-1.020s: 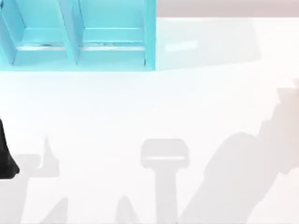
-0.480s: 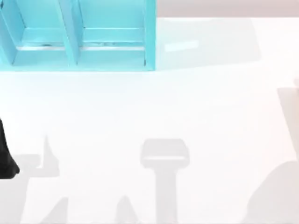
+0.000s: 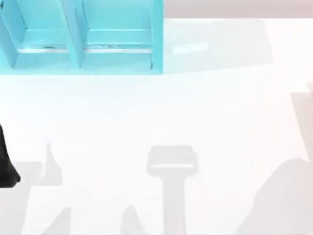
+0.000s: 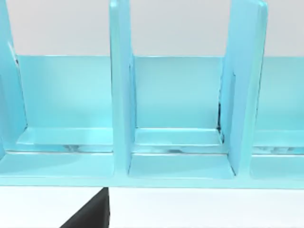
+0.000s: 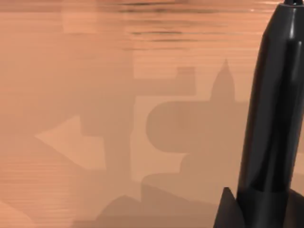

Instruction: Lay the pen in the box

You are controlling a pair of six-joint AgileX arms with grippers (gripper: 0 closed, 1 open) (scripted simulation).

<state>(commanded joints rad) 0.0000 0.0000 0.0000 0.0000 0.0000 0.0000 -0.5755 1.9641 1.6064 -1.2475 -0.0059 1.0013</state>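
Since a half second ago the grey shadow (image 3: 279,200) at the table's (image 3: 195,112) near right corner has spread toward the left. The blue box (image 3: 117,63) and the left arm (image 3: 6,161), parked at the left edge, are as before. The pen (image 5: 273,118) is off the table, clamped upright in the right gripper (image 5: 240,211); its lower end is cut off. Only a dark corner of the left gripper (image 4: 92,213) appears before the box dividers, so I cannot tell its grip.

Overhead and left wrist views, both on box (image 3: 83,39) (image 4: 121,118).
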